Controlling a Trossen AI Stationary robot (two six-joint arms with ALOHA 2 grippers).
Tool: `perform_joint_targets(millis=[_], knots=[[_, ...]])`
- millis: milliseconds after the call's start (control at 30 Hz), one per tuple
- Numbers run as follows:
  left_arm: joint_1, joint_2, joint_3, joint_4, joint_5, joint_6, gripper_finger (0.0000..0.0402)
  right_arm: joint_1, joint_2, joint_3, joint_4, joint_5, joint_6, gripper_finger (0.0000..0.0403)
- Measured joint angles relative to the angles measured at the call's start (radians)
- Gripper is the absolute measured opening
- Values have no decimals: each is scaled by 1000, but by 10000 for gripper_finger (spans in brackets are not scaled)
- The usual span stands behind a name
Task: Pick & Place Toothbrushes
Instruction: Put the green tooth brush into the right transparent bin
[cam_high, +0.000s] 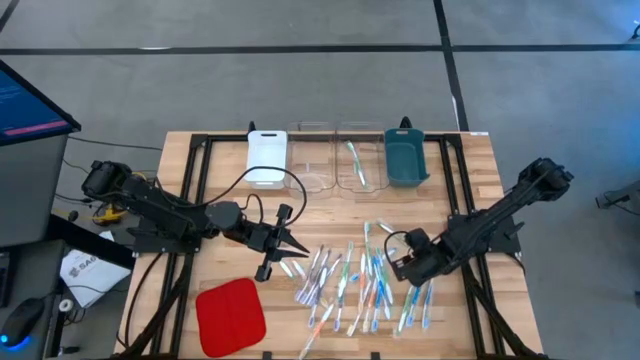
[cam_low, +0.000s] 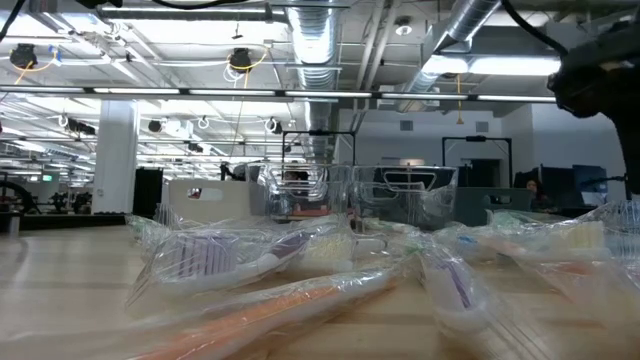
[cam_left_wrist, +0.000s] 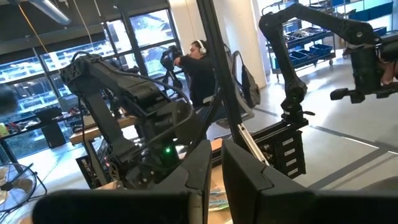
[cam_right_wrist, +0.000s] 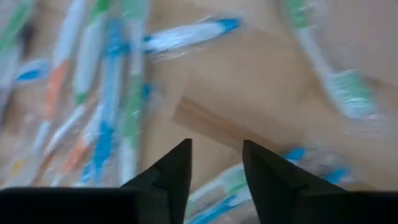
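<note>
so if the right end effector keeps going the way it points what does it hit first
Probably the toothbrushes: the right end effector points down at the pile on the table, wrapped ones lying just past its fingertips. Depth is unclear.

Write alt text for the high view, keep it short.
Two dark arms reach over a wooden table: the right gripper sits low over scattered toothbrushes, the left gripper beside them near a red pad. Four trays line the far edge.

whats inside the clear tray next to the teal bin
One green-accented toothbrush lies inside the clear tray beside the teal bin. The other clear tray looks empty, though glare on the plastic could hide something. The rest of the toothbrushes lie on the table.
</note>
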Motion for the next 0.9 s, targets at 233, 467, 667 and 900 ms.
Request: perform_joint_targets(millis=[233, 467, 667, 900], knots=[[0, 0, 0, 0, 0, 0, 33, -13, -2, 0, -56, -2, 55, 35], [0, 0, 0, 0, 0, 0, 33, -4, 0, 0, -28, -30, 55, 3], [0, 0, 0, 0, 0, 0, 33, -23, 0, 0, -55, -25, -5, 6], [0, 0, 0, 2, 0, 0, 33, -120, 0, 0, -79, 10, -254, 7]])
